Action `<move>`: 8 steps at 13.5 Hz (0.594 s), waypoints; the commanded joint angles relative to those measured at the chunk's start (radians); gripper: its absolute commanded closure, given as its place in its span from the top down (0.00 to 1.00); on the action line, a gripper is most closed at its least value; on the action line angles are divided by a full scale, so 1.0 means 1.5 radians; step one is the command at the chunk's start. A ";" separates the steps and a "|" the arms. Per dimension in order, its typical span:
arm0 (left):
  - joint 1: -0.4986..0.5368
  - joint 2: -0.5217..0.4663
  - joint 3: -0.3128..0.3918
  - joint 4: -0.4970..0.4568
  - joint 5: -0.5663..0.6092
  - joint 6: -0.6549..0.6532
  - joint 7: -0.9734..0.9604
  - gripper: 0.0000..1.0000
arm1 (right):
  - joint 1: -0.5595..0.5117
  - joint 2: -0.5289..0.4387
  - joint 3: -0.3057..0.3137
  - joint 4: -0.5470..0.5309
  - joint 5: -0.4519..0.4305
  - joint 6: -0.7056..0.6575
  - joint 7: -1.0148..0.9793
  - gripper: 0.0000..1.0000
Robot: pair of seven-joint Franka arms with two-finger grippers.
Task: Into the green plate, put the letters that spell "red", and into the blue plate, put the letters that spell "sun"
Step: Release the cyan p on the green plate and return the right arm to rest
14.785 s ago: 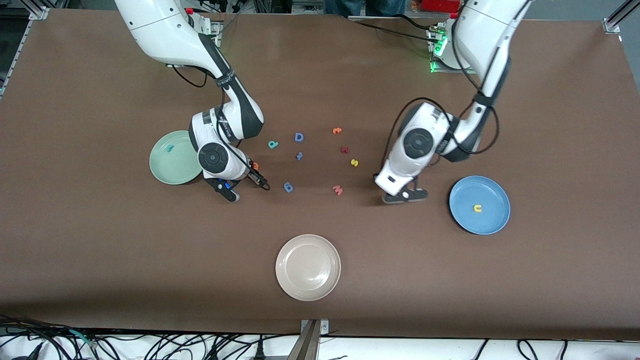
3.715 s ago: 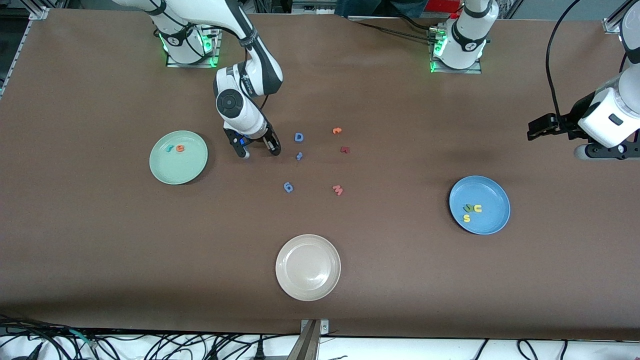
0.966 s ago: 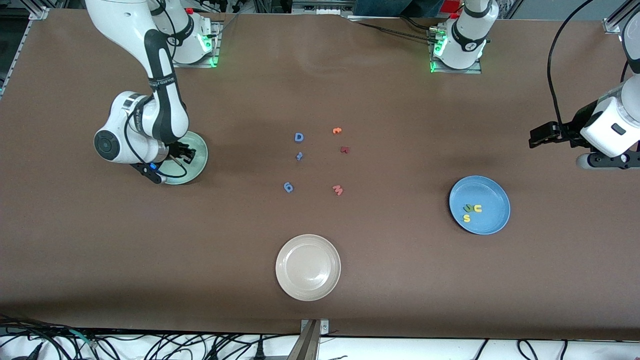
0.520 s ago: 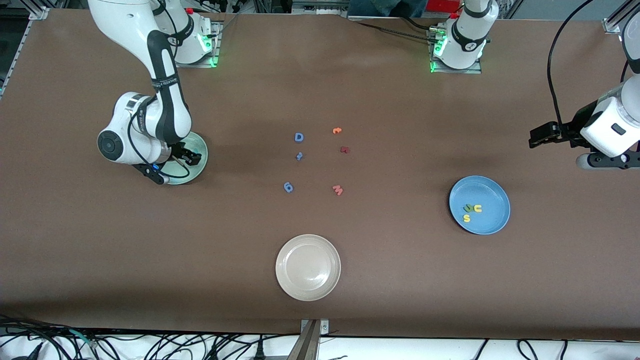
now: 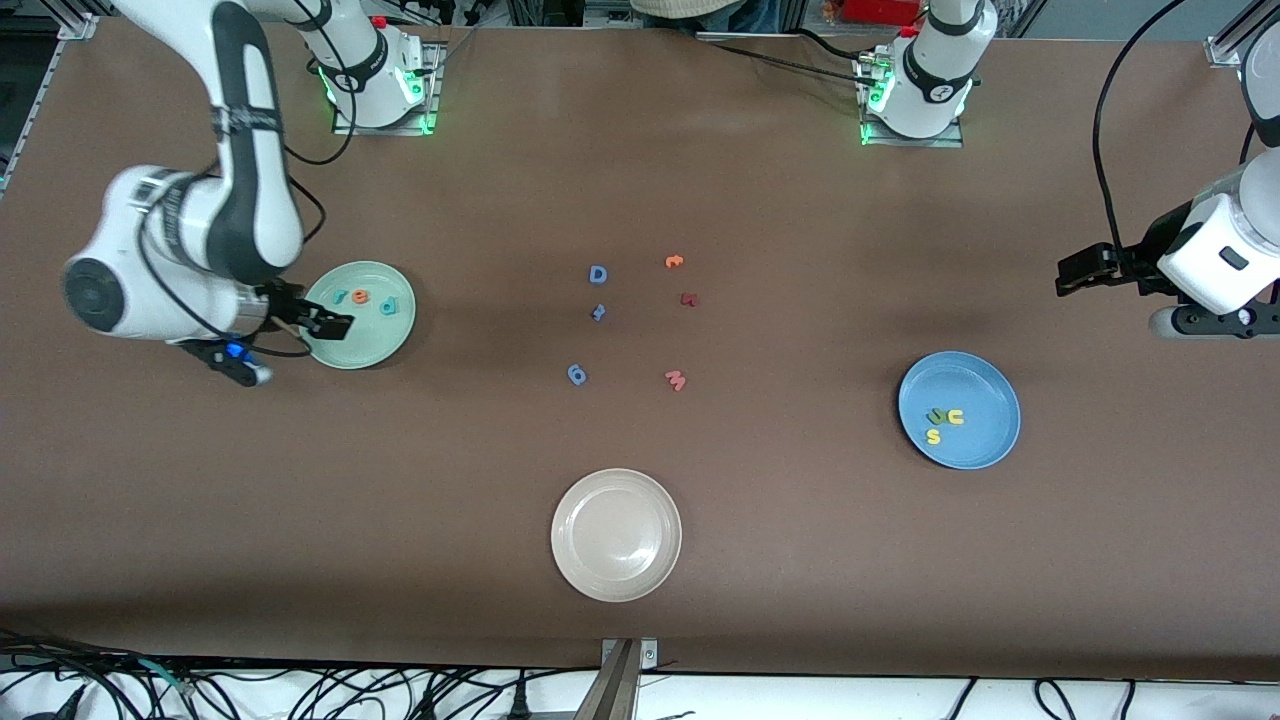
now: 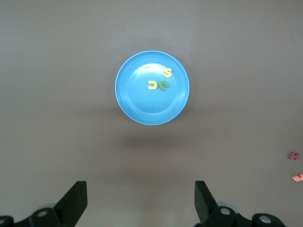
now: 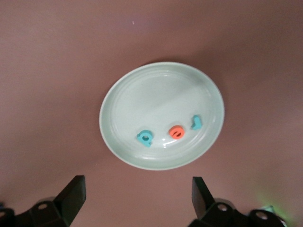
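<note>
We see r, e, d in the green plate (image 5: pixel 400 335), mid-left of frame; s, u, n in the blue plate (image 5: pixel 985 440). Both hands spread, empty: right hand (image 5: pixel 285 345) high over the green rim, left hand (image 5: pixel 1165 305) waits at right edge. Retreating, it clears the rim.

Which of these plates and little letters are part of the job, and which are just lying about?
Job:
green plate with teal r, orange e, teal d
blue plate with s, u, n

Lying about:
cream plate
six loose letters mid-table
</note>
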 commanded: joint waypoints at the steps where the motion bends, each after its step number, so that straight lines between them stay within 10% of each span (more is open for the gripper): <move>1: -0.001 0.010 0.002 0.021 -0.006 -0.013 0.015 1.00 | -0.005 0.007 -0.034 0.112 -0.015 -0.101 -0.040 0.99; 8: -0.002 0.010 0.002 0.021 -0.006 -0.013 0.015 1.00 | -0.013 0.006 -0.099 0.233 -0.009 -0.170 -0.166 1.00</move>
